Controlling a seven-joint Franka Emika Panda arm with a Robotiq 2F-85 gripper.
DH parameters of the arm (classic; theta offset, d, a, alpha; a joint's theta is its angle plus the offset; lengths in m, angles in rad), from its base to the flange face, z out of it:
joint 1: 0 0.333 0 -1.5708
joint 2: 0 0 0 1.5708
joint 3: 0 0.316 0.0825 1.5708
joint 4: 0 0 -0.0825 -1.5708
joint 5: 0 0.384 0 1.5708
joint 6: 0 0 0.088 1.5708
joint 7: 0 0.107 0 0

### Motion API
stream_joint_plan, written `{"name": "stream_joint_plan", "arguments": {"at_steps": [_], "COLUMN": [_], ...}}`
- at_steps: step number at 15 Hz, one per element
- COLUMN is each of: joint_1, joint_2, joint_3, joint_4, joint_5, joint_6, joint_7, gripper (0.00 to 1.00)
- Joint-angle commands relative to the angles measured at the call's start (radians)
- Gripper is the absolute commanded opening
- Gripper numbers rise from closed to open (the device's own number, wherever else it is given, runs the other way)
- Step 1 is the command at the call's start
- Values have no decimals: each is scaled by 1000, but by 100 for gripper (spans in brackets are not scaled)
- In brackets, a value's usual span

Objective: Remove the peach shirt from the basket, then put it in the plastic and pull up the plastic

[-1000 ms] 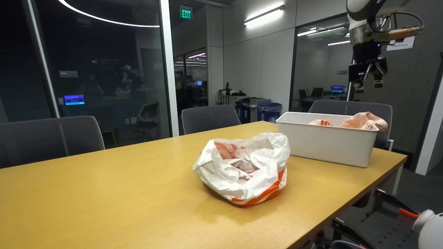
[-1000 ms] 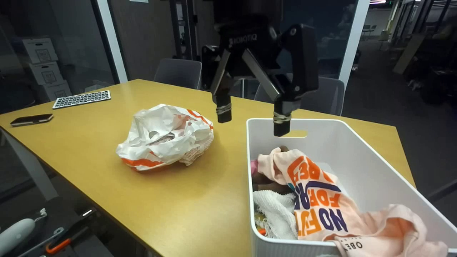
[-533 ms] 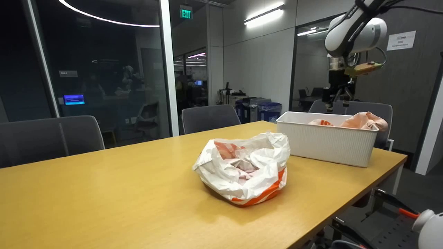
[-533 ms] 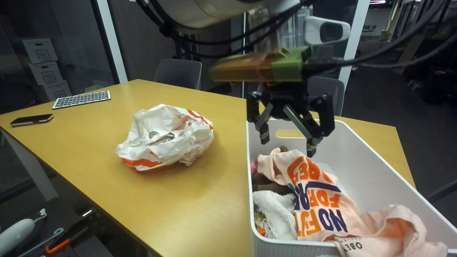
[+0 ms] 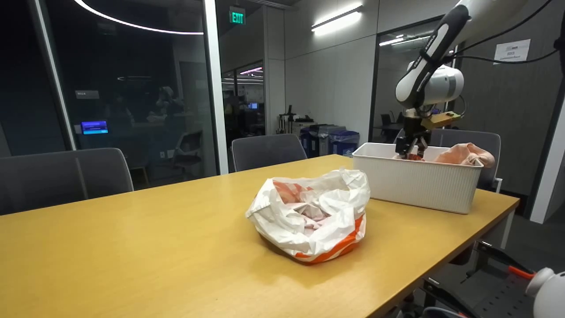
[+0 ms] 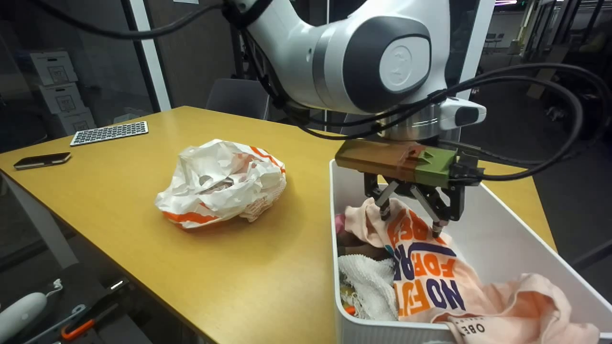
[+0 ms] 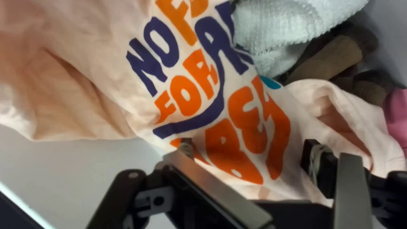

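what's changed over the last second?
The gripper moved across and down into the basket, jaws still open, at the peach shirt; contact unclear. Nothing visibly taken hold of or let go. The peach shirt, basket and plastic bag look unmoved.

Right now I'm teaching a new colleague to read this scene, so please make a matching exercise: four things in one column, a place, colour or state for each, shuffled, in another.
1. shirt
2. bag
3. keyboard
4. gripper

A. near the phone
B. white and orange, crumpled
C. jaws wide apart
D. in the basket, one end over the rim

Right pairs: 1-D; 2-B; 3-A; 4-C
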Motion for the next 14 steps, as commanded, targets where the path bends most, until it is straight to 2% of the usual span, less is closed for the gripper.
{"name": "stream_joint_plan", "arguments": {"at_steps": [1,5,8,11,14], "joint_1": [-46,-79,-107,-103,-33], "joint_2": [22,13,9,-18,-132], "joint_3": [30,47,67,61,11], "joint_4": [39,39,40,42,-6], "joint_5": [59,128,214,230,51], "joint_6": [52,38,2,-34,56], "joint_7": [-101,-153,-187,-171,-96], "gripper": [56,21,0,0,0]}}
